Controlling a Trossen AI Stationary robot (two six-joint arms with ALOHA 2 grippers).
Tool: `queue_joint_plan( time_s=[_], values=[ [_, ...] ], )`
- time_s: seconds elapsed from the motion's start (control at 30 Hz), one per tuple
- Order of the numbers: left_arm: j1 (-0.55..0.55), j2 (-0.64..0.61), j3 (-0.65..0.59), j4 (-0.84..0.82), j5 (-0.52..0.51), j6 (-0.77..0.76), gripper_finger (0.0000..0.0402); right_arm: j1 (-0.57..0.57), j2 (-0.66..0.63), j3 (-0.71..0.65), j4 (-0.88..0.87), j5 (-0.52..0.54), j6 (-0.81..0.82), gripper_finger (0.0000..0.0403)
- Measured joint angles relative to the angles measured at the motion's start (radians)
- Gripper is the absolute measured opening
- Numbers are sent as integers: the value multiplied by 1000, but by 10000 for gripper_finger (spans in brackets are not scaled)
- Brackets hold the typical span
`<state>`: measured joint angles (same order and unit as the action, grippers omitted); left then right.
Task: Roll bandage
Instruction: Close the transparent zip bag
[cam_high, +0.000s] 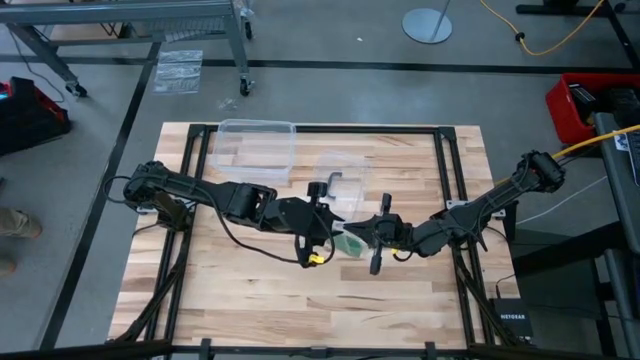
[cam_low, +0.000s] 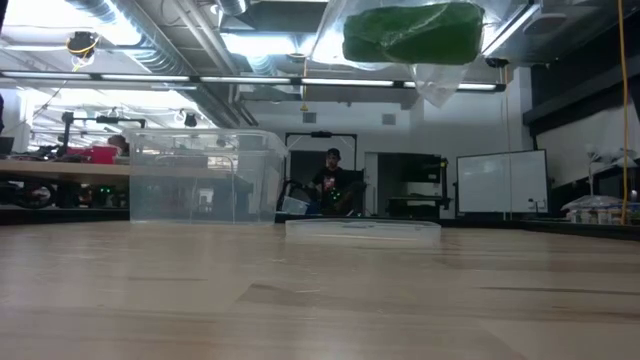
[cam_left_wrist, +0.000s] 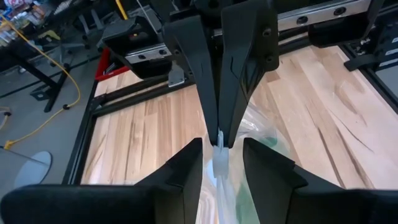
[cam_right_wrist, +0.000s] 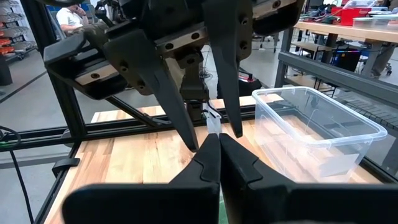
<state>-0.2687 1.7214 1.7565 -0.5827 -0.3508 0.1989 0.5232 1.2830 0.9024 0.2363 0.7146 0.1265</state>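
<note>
The bright green bandage sits as a compact lump inside a clear plastic bag, which hangs high above the table's middle. In the high view the bandage shows just below the two grippers. My right gripper is shut on the bag. My left gripper faces it from the table's left and is open, one finger on either side of the bag's upper edge. I cannot tell whether those fingers touch the plastic. My right gripper pinches the bag's upper edge between the free ends of its two fingers. It comes nearly level from the table's right. The bag hangs below the fingers, clear of the table, with the bandage in it.
A clear plastic container stands at the table's far left of middle, also seen in the low view. Its flat lid lies beside it toward the middle. A black frame rail runs around the wooden top.
</note>
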Motion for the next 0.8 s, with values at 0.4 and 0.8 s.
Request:
queue_joint_plan(
  time_s=[0.4,0.8],
  values=[
    [0,0,1,-11,-2,3,15,0,1,0,0,0,0,0],
    [0,0,3,-51,-4,-8,7,-1,3,0,0,26,27,0]
  ],
)
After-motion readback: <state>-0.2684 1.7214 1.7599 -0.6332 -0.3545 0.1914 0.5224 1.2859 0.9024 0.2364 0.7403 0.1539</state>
